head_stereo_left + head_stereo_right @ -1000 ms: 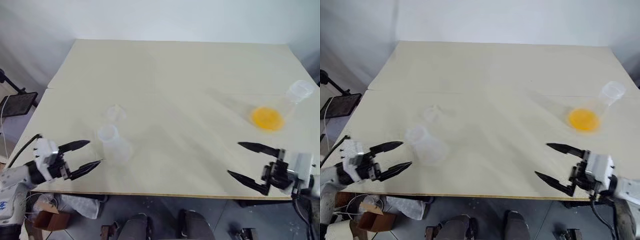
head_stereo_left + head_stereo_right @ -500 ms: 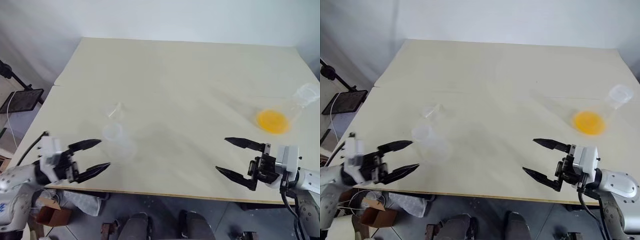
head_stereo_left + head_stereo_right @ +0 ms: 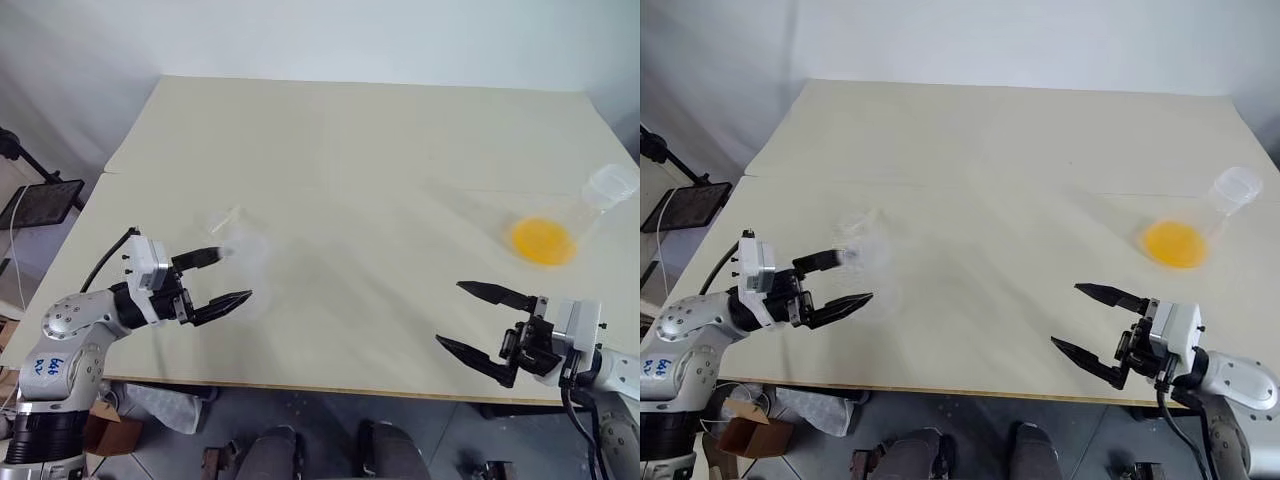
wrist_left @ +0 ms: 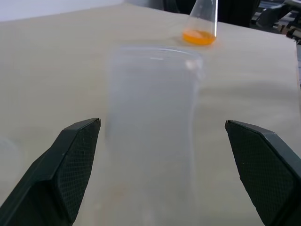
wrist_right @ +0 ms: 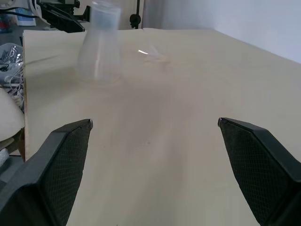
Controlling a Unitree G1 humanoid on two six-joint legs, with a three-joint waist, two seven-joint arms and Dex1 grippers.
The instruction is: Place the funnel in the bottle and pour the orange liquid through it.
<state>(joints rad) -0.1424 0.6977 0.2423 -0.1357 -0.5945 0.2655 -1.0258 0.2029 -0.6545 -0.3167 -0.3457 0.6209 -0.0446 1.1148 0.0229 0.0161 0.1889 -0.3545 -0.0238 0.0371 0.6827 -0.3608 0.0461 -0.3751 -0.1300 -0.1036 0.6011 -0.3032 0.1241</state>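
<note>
Left claw (image 3: 232, 276) hovers over pale wooden table (image 3: 360, 140).

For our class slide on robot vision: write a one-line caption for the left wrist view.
Open left gripper frames the frosted bottle; the orange liquid waits beyond.

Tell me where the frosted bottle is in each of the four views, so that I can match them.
Left eye view: bottle at left of the table, between the left gripper's open fingers.
Right eye view, same place.
Left wrist view, central, upright between the fingers.
Right wrist view, far across the table.
Shared landmark in three views: the flask with orange liquid, at the opposite side.
</note>
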